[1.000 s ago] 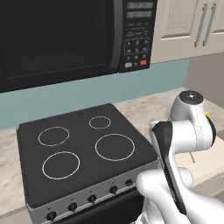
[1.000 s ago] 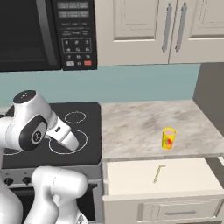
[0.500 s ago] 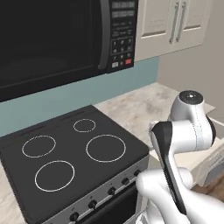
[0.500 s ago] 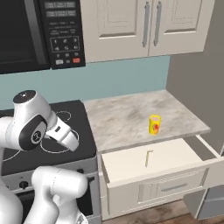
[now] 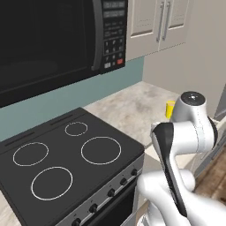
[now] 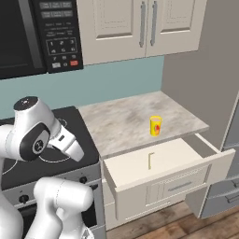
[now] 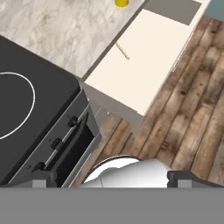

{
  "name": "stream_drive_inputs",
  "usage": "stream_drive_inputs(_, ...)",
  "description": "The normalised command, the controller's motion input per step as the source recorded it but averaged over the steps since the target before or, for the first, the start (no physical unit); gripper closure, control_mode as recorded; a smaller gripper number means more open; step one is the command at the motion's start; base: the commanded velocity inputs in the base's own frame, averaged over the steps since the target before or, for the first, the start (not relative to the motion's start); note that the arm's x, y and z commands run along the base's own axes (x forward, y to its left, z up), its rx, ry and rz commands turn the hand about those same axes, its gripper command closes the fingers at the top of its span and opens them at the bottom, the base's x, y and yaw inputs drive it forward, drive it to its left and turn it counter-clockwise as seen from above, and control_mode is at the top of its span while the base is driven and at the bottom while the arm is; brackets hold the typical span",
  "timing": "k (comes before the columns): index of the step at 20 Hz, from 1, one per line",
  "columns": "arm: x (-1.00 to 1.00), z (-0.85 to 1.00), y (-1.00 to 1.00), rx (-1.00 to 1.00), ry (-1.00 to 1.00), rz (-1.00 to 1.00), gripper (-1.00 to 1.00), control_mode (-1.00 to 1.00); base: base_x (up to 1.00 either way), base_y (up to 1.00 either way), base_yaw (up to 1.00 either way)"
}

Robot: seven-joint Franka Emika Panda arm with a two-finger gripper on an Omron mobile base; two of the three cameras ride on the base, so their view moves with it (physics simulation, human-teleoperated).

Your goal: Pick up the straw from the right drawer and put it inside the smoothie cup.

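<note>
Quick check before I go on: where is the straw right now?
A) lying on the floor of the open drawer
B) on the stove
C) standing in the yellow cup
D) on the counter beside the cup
A: the straw lies flat in the open drawer, while the cup stands apart on the counter.

Drawer [image 6: 186, 158] pulled wide open — pale cream, shallow, framed, moulded front panel, jutting out below the marbled counter edge. Lying flat on its floor, well back toward the counter side: straw [image 6: 150, 160], thin, bent at its back end, yellowish, running front to back in the right base view. Seen again from the hand camera as a slim slanted line, straw [image 7: 122, 50] on the cream drawer [image 7: 148, 65] floor. Up on the counter, just behind the drawer — cup [image 6: 155, 126], small, bright yellow, upright, also peeking out at [image 5: 169, 109] and [image 7: 122, 3].
</note>
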Motion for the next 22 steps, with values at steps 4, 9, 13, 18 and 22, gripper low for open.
stream_drive_inputs(4, 0.0, 0.0, 0.0, 0.0, 0.0, 0.0, -1.0, -1.0, 0.0, 0.0, 0.0)
stream_drive_inputs(9, 0.0, 0.0, 0.0, 0.0, 0.0, 0.0, -1.0, -1.0, 0.0, 0.0, 0.0)
stream_drive_inputs(13, 0.0, 0.0, -0.11, 0.0, 0.03, 0.0, -1.0, -1.0, 0.0, 0.0, 0.0)
stream_drive_inputs(18, -0.12, -0.01, -0.91, 0.05, 0.07, -0.05, -1.0, -1.0, 0.0, 0.0, 0.0)
stream_drive_inputs(22, -0.18, -0.01, -1.0, 0.14, 0.14, -0.08, -1.0, -1.0, 0.0, 0.0, 0.0)
